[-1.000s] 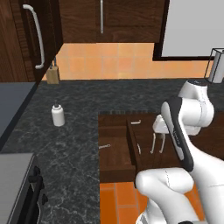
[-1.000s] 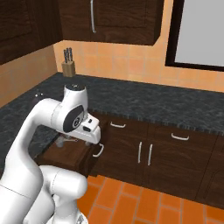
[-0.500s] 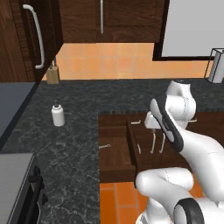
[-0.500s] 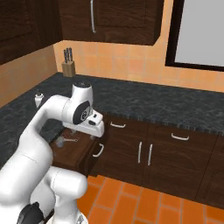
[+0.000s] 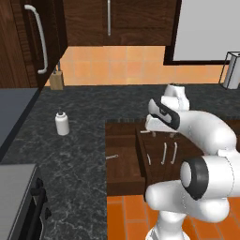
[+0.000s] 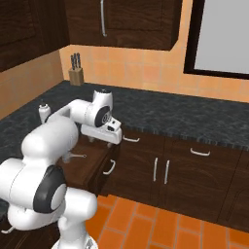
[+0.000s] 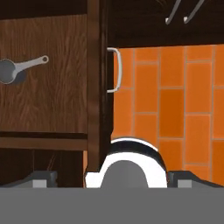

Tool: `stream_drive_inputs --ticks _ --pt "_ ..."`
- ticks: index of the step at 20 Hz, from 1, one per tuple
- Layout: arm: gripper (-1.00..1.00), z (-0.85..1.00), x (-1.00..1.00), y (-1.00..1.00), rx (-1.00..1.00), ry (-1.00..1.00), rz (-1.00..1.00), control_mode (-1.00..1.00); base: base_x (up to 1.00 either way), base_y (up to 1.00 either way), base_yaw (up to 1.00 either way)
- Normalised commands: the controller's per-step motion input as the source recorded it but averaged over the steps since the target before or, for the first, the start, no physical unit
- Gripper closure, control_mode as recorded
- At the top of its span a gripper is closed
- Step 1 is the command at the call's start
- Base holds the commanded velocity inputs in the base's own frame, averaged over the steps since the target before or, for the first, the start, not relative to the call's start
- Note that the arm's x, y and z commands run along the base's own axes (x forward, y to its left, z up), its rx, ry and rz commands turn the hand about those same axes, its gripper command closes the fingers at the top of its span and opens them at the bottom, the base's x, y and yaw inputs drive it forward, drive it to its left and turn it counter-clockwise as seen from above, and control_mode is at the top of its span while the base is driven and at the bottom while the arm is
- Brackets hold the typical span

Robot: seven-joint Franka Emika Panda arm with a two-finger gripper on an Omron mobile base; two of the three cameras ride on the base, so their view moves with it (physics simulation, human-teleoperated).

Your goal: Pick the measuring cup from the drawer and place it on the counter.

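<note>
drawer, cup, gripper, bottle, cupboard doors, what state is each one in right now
drawer: pulled open, front panel out over the orange floor
measuring cup: lying loose on the drawer bottom, not gripped
gripper: above the open drawer, jaws open and empty
white bottle: upright on the counter, cap on
lower cabinet doors: closed
upper cabinet doors: closed

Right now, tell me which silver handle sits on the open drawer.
The short curved handle on the drawer holding the measuring cup; the other handles sit on shut fronts.
</note>
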Motion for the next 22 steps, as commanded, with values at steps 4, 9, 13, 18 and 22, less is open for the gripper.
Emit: stream_drive_inputs --ticks 4,9,13,18,22 --pt "-1.00 -0.53 0.50 0.17 0.07 -0.04 0.00 -1.00 0.00 0.00 0.00" --pt "-1.00 -0.83 0.34 0.50 0.01 -0.27 0.01 -1.00 0.00 0.00 0.00" --pt "-1.00 -0.56 0.16 0.34 -0.07 -0.17 0.07 -1.00 0.00 0.00 0.00" --pt "-1.00 -0.54 0.22 -0.12 -0.12 -0.01 0.00 -1.00 0.00 0.00 0.00" --pt "-1.00 -0.30 0.24 -0.02 -0.14 -0.03 0.00 -1.00 0.00 0.00 0.00"
